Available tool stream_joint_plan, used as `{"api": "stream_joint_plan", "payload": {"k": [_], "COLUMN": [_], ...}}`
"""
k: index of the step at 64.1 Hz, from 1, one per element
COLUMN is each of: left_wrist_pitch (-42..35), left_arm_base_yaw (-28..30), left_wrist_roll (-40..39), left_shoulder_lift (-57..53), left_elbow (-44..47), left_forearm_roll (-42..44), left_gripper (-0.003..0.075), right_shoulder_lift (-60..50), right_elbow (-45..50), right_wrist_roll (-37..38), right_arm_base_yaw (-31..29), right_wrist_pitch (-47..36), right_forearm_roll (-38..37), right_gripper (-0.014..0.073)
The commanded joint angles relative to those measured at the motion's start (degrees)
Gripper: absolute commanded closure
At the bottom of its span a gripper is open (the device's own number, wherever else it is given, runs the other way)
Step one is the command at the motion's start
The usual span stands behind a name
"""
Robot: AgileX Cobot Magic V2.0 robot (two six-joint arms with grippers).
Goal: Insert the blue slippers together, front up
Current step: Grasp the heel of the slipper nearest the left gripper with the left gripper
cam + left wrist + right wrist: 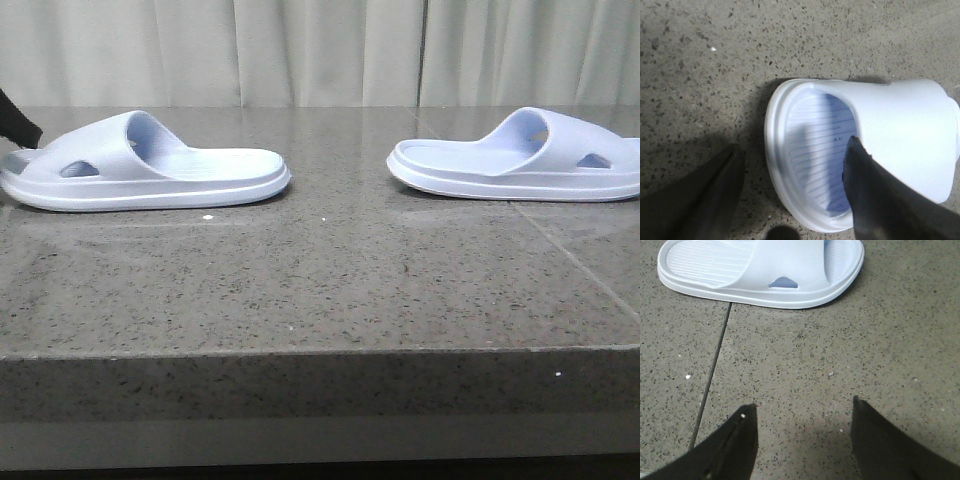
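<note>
Speckled grey stone worktop [320, 300] edge lies closest, carrying both blue slippers soles down and well apart, heels toward each other. Left slipper [860, 150] sits at the left pincer [790, 185], whose fingers are spread, one finger [875, 200] over the ribbed footbed, the other on bare stone beside the rim. Right slipper [765, 270] lies ahead of the spread right pincer [802, 440], untouched.
</note>
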Motion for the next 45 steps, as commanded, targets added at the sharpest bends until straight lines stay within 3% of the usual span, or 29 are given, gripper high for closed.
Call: {"api": "stream_joint_plan", "payload": {"k": [1,45], "left_wrist_pitch": [1.2,0.2], "left_arm_base_yaw": [-0.3,-1.4], "left_wrist_roll": [0.1,0.0], "left_shoulder_lift": [-2.2,-2.2], "left_elbow": [-1.7,-1.7], "left_forearm_roll": [-2.6,-2.6], "left_gripper": [0.0302,0.0302], "right_shoulder_lift": [0.2,0.2], "right_elbow": [-1.9,-1.9], "right_wrist_roll": [-0.2,-0.2], "right_arm_base_yaw": [-0.4,-0.4], "right_wrist_pitch": [-3.4,-3.3], "right_forearm_roll": [0.3,0.3], "right_gripper": [0.0149,0.0149]}}
